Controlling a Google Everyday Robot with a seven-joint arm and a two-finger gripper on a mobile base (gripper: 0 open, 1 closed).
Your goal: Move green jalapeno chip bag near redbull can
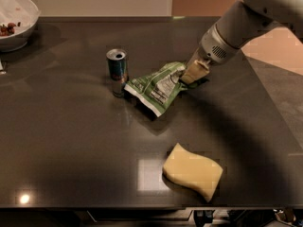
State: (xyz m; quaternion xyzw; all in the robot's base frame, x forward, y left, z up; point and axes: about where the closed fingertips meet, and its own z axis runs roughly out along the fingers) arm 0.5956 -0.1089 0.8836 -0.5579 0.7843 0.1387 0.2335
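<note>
We see the pincer (193, 73) opening at the right end of the crinkly green jalapeno chip bag (155, 86) on the dark counter (71, 141). The bag's left corner lies just beside the slim blue-and-silver redbull can (117, 72).

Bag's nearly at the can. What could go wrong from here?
The gripper is at the right end of the green jalapeno chip bag, whose left corner lies very close to the redbull can. A leftward move could shove the bag into the slim upright can and tip it.
</note>
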